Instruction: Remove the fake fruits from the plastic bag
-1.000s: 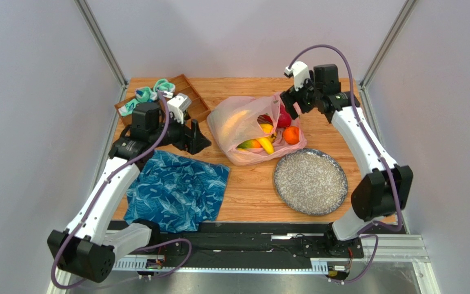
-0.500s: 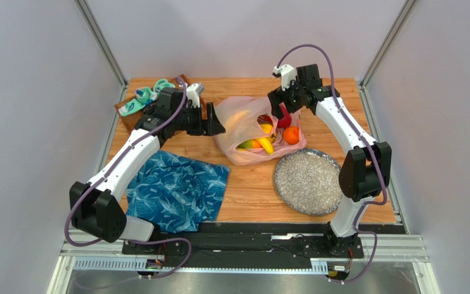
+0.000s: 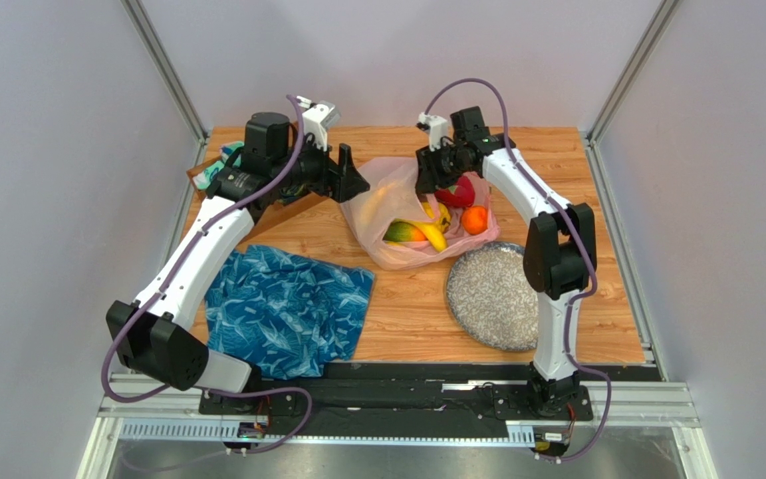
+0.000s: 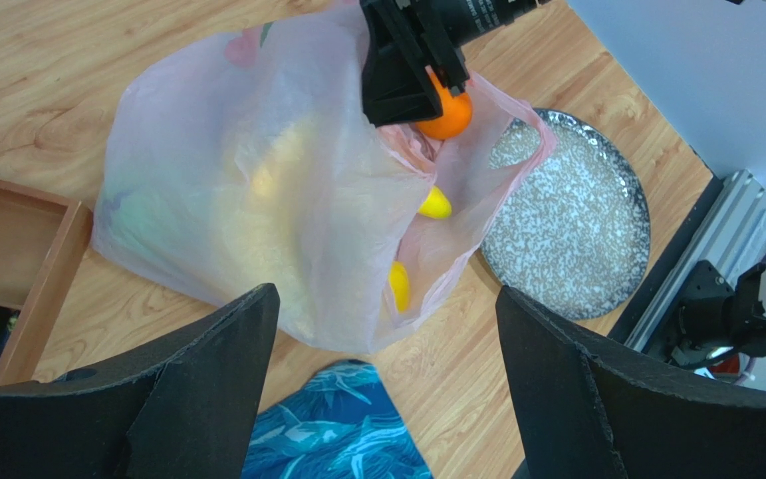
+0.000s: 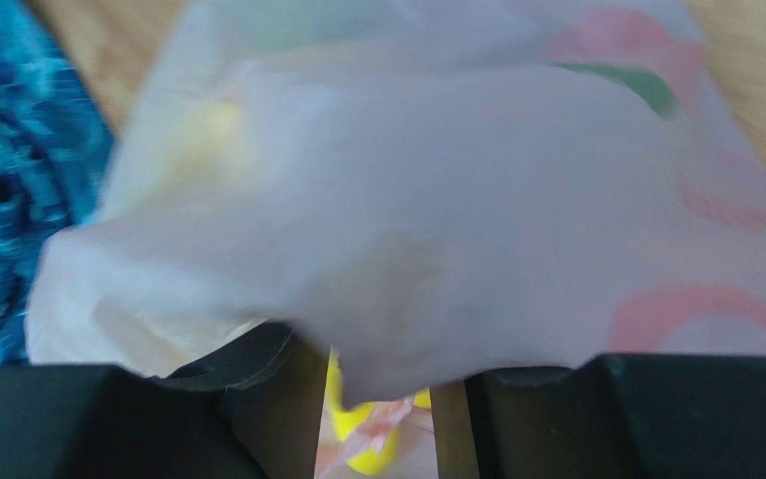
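Note:
The pale-pink plastic bag [image 3: 382, 205] lies mid-table, mouth facing right. Inside its mouth I see fake fruits: an orange [image 3: 474, 221], a yellow banana [image 3: 433, 236], a mango [image 3: 402, 234] and a magenta piece [image 3: 460, 192]. My left gripper [image 3: 355, 185] hangs open above the bag's left side; in its wrist view [image 4: 387, 399] nothing sits between the fingers. My right gripper [image 3: 427, 185] is at the bag's upper rim. In the right wrist view [image 5: 382, 399] its jaws are half closed with a gap. The bag's film [image 5: 407, 200] drapes into that gap, a yellow fruit [image 5: 367, 449] beyond.
A speckled grey plate [image 3: 492, 294] lies right of the bag. A blue leaf-patterned cloth [image 3: 287, 309] is spread at front left. A wooden tray [image 4: 7, 239] with teal items sits at the back left, behind my left arm.
My left arm swung right and up to the bag's left side. My right arm moved left onto the bag's rim and its jaws narrowed from wide open.

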Robot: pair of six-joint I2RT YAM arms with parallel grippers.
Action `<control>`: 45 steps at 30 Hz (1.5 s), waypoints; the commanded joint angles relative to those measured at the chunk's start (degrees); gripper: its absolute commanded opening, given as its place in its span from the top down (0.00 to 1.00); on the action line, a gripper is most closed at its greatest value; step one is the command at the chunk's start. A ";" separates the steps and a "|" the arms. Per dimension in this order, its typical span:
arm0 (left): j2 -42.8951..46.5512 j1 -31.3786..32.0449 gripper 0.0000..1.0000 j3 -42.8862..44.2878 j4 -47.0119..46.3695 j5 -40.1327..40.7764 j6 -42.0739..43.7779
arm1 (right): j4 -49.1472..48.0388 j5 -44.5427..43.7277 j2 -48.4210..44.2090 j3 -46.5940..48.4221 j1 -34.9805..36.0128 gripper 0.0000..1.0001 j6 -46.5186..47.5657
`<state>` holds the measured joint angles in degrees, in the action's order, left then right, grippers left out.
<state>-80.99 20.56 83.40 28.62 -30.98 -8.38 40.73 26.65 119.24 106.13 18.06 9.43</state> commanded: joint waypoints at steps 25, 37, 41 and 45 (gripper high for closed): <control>5.58 0.01 0.05 -1.66 -1.02 -0.92 5.92 | 6.73 -11.80 -14.40 -17.98 0.31 0.43 17.02; 6.29 0.01 0.05 -2.18 0.38 -0.31 8.29 | 6.99 -15.49 -6.32 -6.83 -5.41 0.49 20.18; 5.84 0.01 0.05 -2.53 0.03 -0.13 8.12 | 6.12 -20.84 -2.45 -4.18 -5.76 0.51 18.96; 5.76 -0.08 0.05 -2.62 0.20 0.04 8.29 | 6.81 -18.93 -1.20 -3.30 -6.99 0.52 18.96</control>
<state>-76.82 20.56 80.84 29.12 -30.76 -1.52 47.18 8.34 116.51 100.62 11.64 27.51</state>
